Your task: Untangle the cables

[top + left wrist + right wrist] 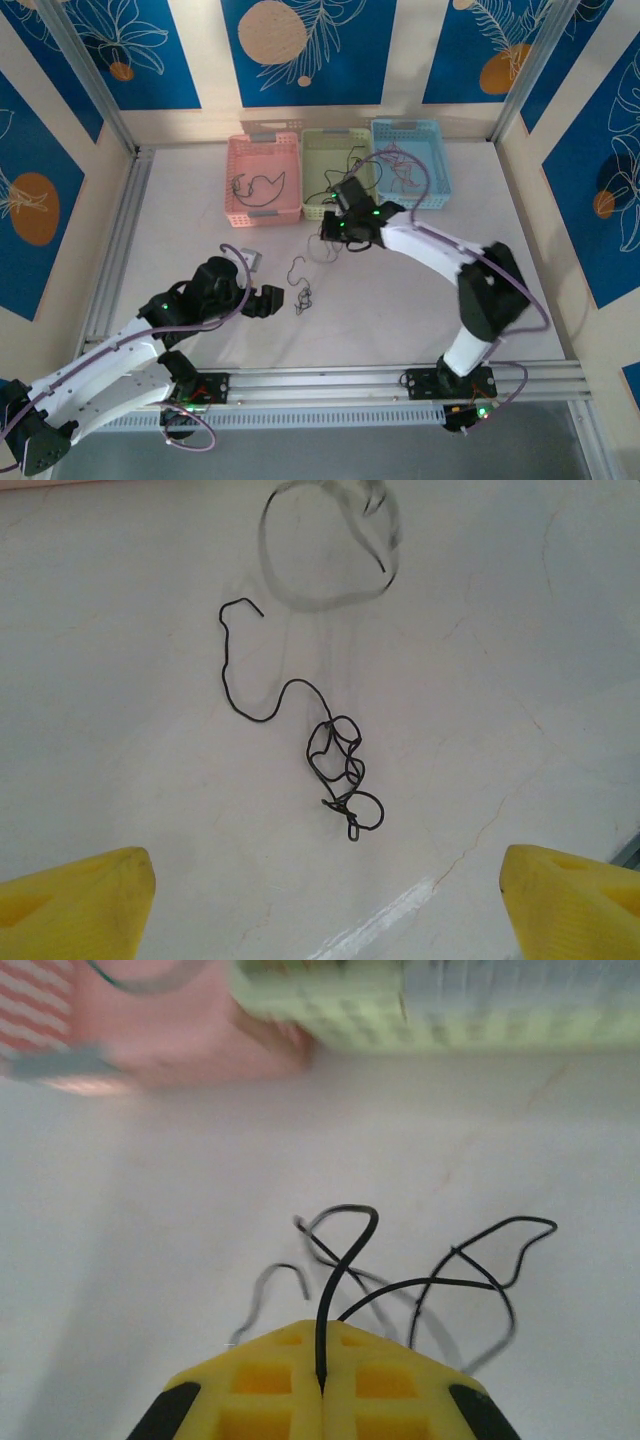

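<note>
A small knotted clump of black cable lies on the white table, its loose tail curling away. My left gripper sits just left of it. In the left wrist view the clump lies ahead of the gripper, whose yellow fingertips stand wide apart with nothing between them. My right gripper is in front of the green basket. Its yellow jaws are shut on a separate black cable, whose loops hang just over the table.
A pink basket, a green basket and a blue basket stand in a row at the back, each holding thin cables. Aluminium rails edge the table on the left and front.
</note>
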Motion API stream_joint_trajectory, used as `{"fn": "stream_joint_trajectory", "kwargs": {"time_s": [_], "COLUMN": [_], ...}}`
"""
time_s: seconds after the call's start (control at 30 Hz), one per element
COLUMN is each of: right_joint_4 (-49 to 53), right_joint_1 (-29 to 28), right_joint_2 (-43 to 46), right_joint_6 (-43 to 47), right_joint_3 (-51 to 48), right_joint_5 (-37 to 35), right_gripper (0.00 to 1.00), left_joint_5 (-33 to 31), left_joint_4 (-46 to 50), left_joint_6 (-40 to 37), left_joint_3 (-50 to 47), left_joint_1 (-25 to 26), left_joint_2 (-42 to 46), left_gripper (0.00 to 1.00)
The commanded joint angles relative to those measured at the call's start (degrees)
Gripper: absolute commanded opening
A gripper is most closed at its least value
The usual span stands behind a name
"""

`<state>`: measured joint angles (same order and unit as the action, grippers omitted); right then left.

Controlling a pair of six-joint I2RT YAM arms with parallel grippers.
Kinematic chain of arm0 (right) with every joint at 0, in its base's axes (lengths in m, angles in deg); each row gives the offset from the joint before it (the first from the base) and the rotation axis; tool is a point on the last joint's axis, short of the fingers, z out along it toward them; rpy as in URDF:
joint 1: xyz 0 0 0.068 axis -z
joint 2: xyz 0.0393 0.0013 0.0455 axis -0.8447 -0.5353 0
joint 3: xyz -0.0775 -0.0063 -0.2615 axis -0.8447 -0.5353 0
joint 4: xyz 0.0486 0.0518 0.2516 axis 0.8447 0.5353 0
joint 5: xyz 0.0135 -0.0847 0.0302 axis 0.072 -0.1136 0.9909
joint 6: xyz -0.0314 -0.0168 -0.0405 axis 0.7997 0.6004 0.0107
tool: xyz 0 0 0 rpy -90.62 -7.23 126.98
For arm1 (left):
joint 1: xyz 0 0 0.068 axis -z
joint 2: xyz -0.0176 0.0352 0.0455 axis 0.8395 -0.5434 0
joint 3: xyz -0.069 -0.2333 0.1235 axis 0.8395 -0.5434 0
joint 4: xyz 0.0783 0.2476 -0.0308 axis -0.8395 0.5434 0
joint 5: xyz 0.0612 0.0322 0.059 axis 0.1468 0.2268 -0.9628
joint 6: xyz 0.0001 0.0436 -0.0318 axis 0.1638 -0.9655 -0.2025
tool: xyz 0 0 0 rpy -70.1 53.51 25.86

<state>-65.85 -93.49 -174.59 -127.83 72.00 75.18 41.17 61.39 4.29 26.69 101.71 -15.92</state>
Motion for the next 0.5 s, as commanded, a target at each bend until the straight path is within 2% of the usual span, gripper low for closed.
{"fn": "stream_joint_trajectory", "kwargs": {"time_s": [0.0, 0.23, 0.47], "right_joint_4": [-4.30, -5.72, -2.68], "right_joint_1": [2.74, 5.89, 12.46], "right_joint_2": [7.41, 19.53, 18.07], "right_joint_6": [3.15, 5.62, 1.26], "right_joint_3": [-0.95, -0.19, 6.31], "right_joint_5": [4.85, 10.11, 14.28], "right_gripper": [0.00, 0.00, 0.00], "left_joint_5": [0.89, 7.94, 10.94], "left_joint_4": [-0.54, -8.59, -13.16], "left_joint_6": [0.04, 0.78, -0.22], "left_joint_3": [-1.20, -2.56, 0.29], "left_joint_1": [-0.83, -0.82, -0.74], "left_joint_2": [0.19, -6.19, -14.58], "left_gripper": [0.89, 0.91, 0.91]}}
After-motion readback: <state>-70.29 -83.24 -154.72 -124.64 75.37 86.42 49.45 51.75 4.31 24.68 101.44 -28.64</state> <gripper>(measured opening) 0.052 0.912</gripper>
